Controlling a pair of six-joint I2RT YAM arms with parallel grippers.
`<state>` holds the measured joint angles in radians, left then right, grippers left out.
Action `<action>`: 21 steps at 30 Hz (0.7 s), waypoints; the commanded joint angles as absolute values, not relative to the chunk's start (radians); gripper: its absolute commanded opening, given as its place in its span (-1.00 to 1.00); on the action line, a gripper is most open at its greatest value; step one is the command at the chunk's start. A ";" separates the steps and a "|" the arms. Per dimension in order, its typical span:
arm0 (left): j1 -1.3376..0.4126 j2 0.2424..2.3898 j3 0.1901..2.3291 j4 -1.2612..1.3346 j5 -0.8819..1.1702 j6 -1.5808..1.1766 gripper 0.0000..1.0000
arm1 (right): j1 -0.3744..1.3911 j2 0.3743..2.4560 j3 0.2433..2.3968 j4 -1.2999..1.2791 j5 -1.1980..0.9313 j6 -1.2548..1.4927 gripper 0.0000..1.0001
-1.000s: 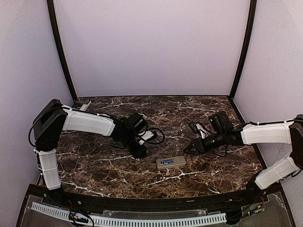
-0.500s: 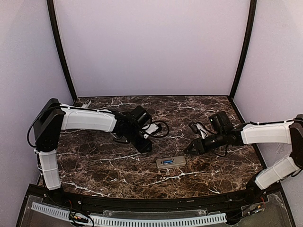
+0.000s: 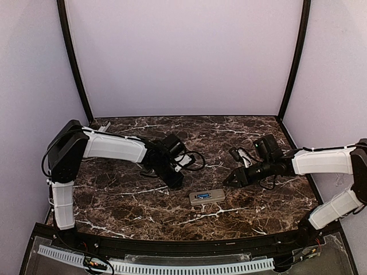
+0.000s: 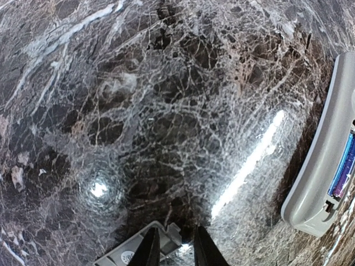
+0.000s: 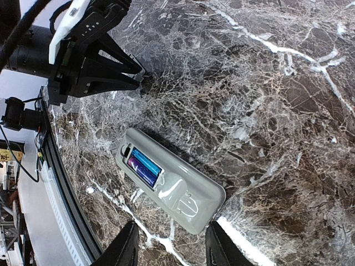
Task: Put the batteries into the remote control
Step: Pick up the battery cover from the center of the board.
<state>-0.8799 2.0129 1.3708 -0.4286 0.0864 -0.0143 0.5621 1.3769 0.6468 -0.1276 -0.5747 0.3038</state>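
The remote control [image 3: 207, 196] lies back up on the marble, its compartment uncovered, with two batteries [image 5: 143, 166] side by side inside, one blue and one purplish. My right gripper [image 5: 172, 250] hangs open just above the remote control's [image 5: 177, 191] plain end, touching nothing. My left gripper [image 3: 175, 181] is low over the table, left of the remote. Its jaws are narrow around the tabbed end of a pale grey battery cover [image 4: 130, 254]. From the left wrist view the remote [image 4: 324, 166] and a blue battery [image 4: 345, 166] sit at the right edge.
Black cables [image 3: 194, 161] loop beside my left wrist. The left gripper [image 5: 105, 58] is seen from the right wrist view, beyond the remote. A black rail with a white perforated strip [image 3: 172, 266] runs along the near table edge. Lilac walls close the back and sides.
My left gripper has shifted a little to the right and farther back, closer to the remote. The right arm and the remote have stayed put.
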 commanded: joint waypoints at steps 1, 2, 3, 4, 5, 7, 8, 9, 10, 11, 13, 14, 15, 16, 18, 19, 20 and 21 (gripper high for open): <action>-0.887 2.023 1.377 -0.437 0.078 -0.029 -0.58 | 0.555 1.375 0.645 -0.128 -0.569 0.291 -0.20; -0.888 2.025 1.377 -0.438 0.079 -0.028 -0.60 | 0.556 1.374 0.645 -0.128 -0.569 0.291 -0.20; -0.888 2.027 1.378 -0.436 0.080 -0.027 -0.63 | 0.555 1.374 0.644 -0.128 -0.568 0.291 -0.20; -0.889 2.029 1.378 -0.436 0.081 -0.027 -0.66 | 0.555 1.374 0.644 -0.129 -0.568 0.291 -0.20; -0.890 2.032 1.378 -0.436 0.081 -0.026 -0.70 | 0.554 1.375 0.644 -0.129 -0.568 0.291 -0.20; -0.891 2.033 1.378 -0.437 0.082 -0.026 -0.76 | 0.555 1.377 0.644 -0.128 -0.568 0.289 -0.20; -0.891 2.034 1.378 -0.441 0.082 -0.026 -0.77 | 0.555 1.378 0.645 -0.128 -0.568 0.287 -0.20; -0.892 2.032 1.379 -0.444 0.082 -0.027 -0.82 | 0.555 1.379 0.646 -0.129 -0.567 0.284 -0.20; -0.893 2.032 1.383 -0.453 0.081 -0.027 -0.84 | 0.555 1.380 0.648 -0.129 -0.566 0.280 -0.20; -0.894 2.026 1.386 -0.456 0.081 -0.031 -0.89 | 0.555 1.379 0.650 -0.129 -0.566 0.274 -0.20; -0.894 2.012 1.387 -0.462 0.087 -0.039 -0.97 | 0.554 1.375 0.657 -0.128 -0.565 0.255 -0.20; -0.894 2.001 1.387 -0.463 0.093 -0.043 -0.98 | 0.554 1.370 0.663 -0.127 -0.565 0.243 -0.20; -0.894 1.994 1.389 -0.463 0.096 -0.052 -0.99 | 0.554 1.364 0.667 -0.123 -0.563 0.226 -0.19; -0.893 1.977 1.390 -0.463 0.108 -0.055 -0.99 | 0.554 1.355 0.673 -0.123 -0.552 0.215 -0.19; -0.894 1.948 1.396 -0.464 0.128 -0.067 -0.99 | 0.554 1.328 0.683 -0.116 -0.531 0.189 -0.16; -0.894 1.935 1.401 -0.464 0.139 -0.070 -0.99 | 0.554 1.312 0.689 -0.110 -0.519 0.177 -0.15; -0.894 1.911 1.403 -0.460 0.148 -0.075 -0.99 | 0.554 1.297 0.695 -0.103 -0.510 0.165 -0.13; -0.892 1.896 1.409 -0.458 0.173 -0.078 -0.99 | 0.554 1.278 0.698 -0.093 -0.505 0.152 -0.12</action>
